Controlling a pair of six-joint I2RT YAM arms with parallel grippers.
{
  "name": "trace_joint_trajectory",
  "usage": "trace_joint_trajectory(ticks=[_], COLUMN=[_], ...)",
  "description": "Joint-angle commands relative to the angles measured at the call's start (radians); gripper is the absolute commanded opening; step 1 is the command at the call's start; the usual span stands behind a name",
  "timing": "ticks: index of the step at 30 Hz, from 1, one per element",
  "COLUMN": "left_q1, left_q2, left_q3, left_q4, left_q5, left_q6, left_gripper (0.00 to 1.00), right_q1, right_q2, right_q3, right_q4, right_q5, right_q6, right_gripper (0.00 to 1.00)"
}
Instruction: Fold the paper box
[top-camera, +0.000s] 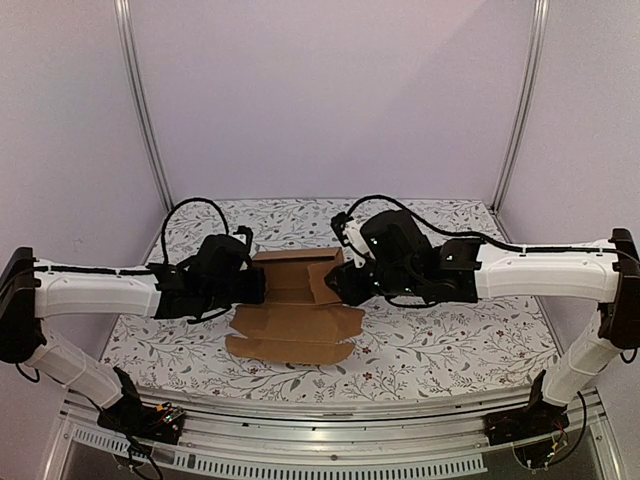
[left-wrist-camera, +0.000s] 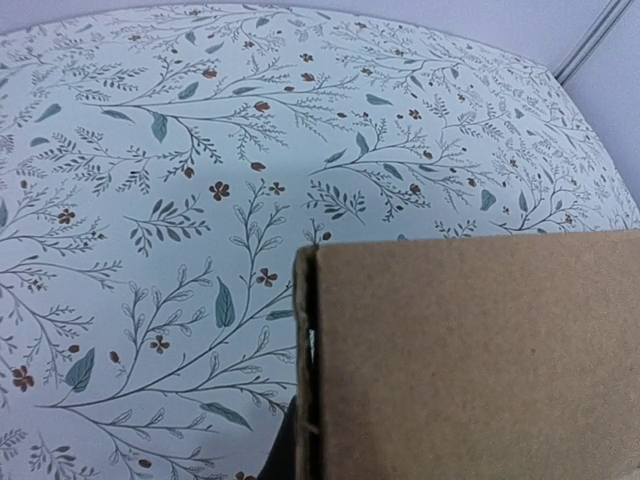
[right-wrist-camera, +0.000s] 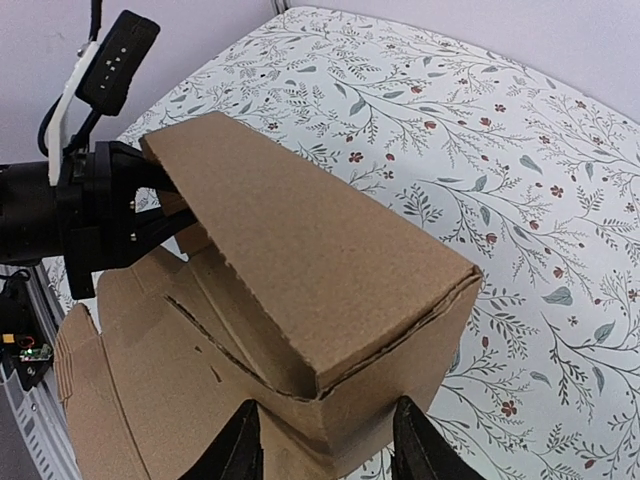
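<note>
At the middle of the worktop (top-camera: 450, 340), the right tool (right-wrist-camera: 325, 405) stands roughly half open, its two prongs astride the near corner of the paper box (top-camera: 295, 305). The cardboard fills the gap between them, but whether they squeeze it or only bracket it cannot be told from the right wrist view. Across from it, the left tool (right-wrist-camera: 165, 205) is closed tight at the far end of the same piece, apparently pinching the edge of the raised panel (right-wrist-camera: 310, 240). Its own wrist view shows only a brown wall and the edge of a doubled layer, with the flowered cloth beyond. That long panel has been lifted off the sheet and creased over, so one side wall and a sloping top are formed, with a hollow under them. Outward from there the work looks unfinished: the scalloped front flaps (top-camera: 290, 345) lie flat on the cloth toward the arms' bases, though the end tab at the right tool is folded inward. By my reckoning the fold is somewhere near halfway. The first long crease is made. Squaring the body, raising the other walls, closing the ends and locking the tabs are all left to do.
</note>
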Motion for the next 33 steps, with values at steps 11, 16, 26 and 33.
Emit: trace_joint_trajectory(ticks=[11, 16, 26, 33], left_q1=[-0.033, -0.036, -0.041, -0.042], left_q2=[0.019, 0.038, 0.057, 0.053], left_q3=[0.058, 0.078, 0.113, 0.129], left_q4=[-0.080, -0.100, -0.142, -0.169], left_q5=[-0.039, -0.033, -0.026, -0.028], left_q6=[-0.072, -0.097, -0.119, -0.124], left_gripper=[0.00, 0.00, 0.00, 0.00], right_q1=[0.038, 0.042, 0.051, 0.051], right_q2=[0.152, 0.202, 0.282, 0.313], right_q3=[0.082, 0.114, 0.158, 0.162], right_q4=[0.067, 0.080, 0.097, 0.134], right_q5=[0.241, 0.276, 0.339, 0.356], right_q6=[0.013, 0.014, 0.025, 0.031], right_gripper=[0.28, 0.24, 0.20, 0.08])
